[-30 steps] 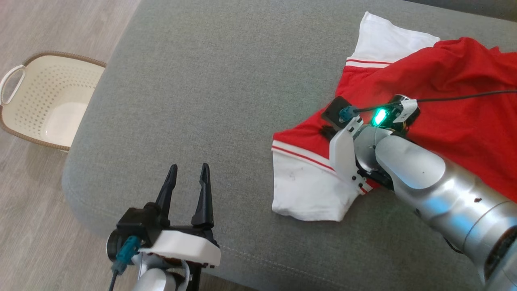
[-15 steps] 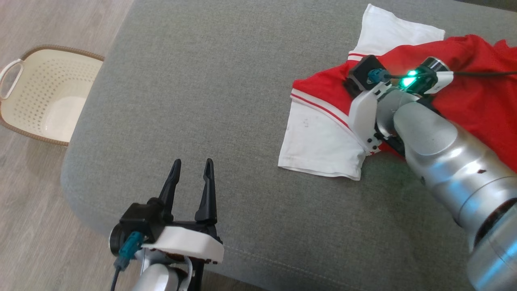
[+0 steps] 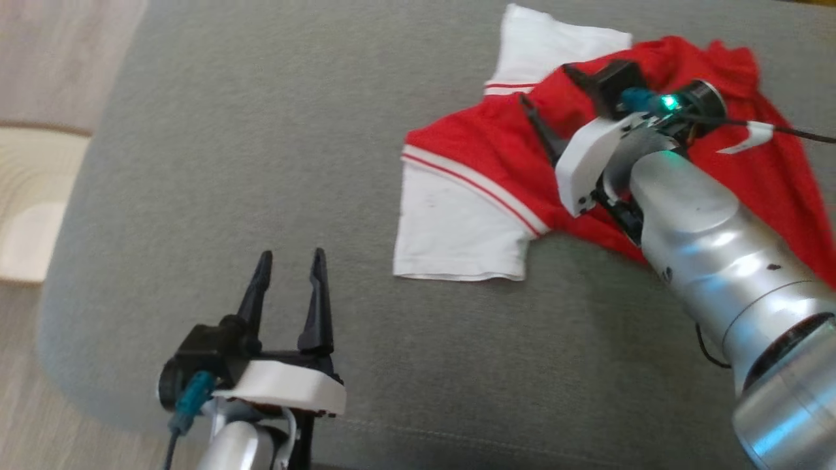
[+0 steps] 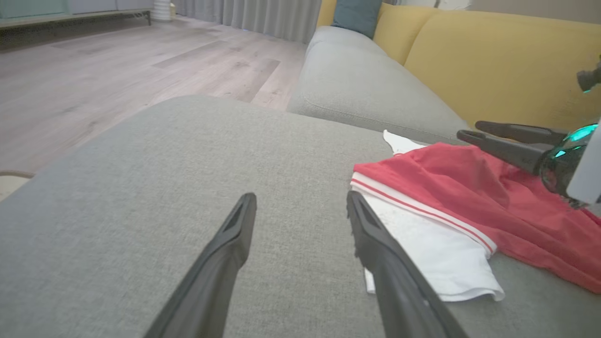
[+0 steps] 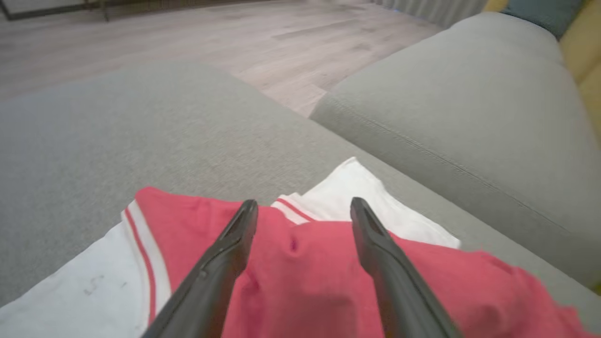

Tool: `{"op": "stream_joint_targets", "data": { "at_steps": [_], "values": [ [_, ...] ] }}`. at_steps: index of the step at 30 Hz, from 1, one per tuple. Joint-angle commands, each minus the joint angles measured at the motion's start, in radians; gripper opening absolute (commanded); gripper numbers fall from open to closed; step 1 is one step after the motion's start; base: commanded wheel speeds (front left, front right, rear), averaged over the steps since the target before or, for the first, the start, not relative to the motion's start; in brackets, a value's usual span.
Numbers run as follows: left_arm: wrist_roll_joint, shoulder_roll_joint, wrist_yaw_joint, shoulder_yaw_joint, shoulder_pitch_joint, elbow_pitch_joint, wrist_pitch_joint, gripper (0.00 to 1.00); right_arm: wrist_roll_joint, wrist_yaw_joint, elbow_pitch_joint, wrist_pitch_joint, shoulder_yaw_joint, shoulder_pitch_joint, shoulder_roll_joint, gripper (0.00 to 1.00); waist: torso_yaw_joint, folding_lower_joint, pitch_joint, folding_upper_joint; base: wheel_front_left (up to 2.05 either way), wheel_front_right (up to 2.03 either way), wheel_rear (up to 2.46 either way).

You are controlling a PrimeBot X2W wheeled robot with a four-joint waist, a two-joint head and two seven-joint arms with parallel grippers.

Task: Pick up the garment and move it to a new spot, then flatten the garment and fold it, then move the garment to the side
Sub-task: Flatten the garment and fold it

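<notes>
The garment (image 3: 483,150), a red shirt with white sleeves and red-white trim, lies rumpled on the grey cushion (image 3: 261,130). One white sleeve (image 3: 450,228) is spread flat toward me. My right gripper (image 3: 545,85) hangs just over the red cloth, open, with nothing between its fingers. The left wrist view shows its two dark fingers (image 4: 497,148) clear above the garment (image 4: 446,188). In the right wrist view the right gripper (image 5: 304,206) frames the red fabric (image 5: 305,281). My left gripper (image 3: 292,256) stands open over bare cushion at the lower left, left of the sleeve (image 4: 422,244).
A pale perforated basket (image 3: 32,196) sits on the wooden floor (image 4: 117,56) beyond the cushion's left edge. A second grey seat (image 4: 366,80) and a yellow backrest (image 4: 493,61) lie beyond the garment. Bare cushion spreads left of the shirt.
My right gripper dragged the shirt's near side away from me, then opened and let go of it. The head camera has also shifted. The left arm has moved a little.
</notes>
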Motion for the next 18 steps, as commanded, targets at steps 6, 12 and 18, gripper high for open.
{"op": "stream_joint_targets", "data": {
  "at_steps": [6,12,18],
  "values": [
    [0.032,-0.003,-0.007,0.089,-0.030,-0.038,-0.012,1.00,0.031,0.006,-0.076,-0.028,-0.179,0.021,-0.022,1.00,-0.129,0.0000,-0.055,0.0000,0.00,0.00,0.00],
    [0.045,-0.003,-0.016,0.138,-0.001,-0.032,-0.012,1.00,-0.124,0.006,-0.327,-0.029,-0.524,0.247,-0.100,1.00,-0.197,0.0000,-0.110,0.0000,0.00,0.00,0.00],
    [0.049,-0.003,-0.023,0.159,0.030,-0.019,-0.012,1.00,-0.324,0.006,-0.552,-0.029,-0.798,0.527,-0.055,1.00,-0.219,0.0000,-0.156,0.0000,0.00,0.00,0.00]
  ]
}}
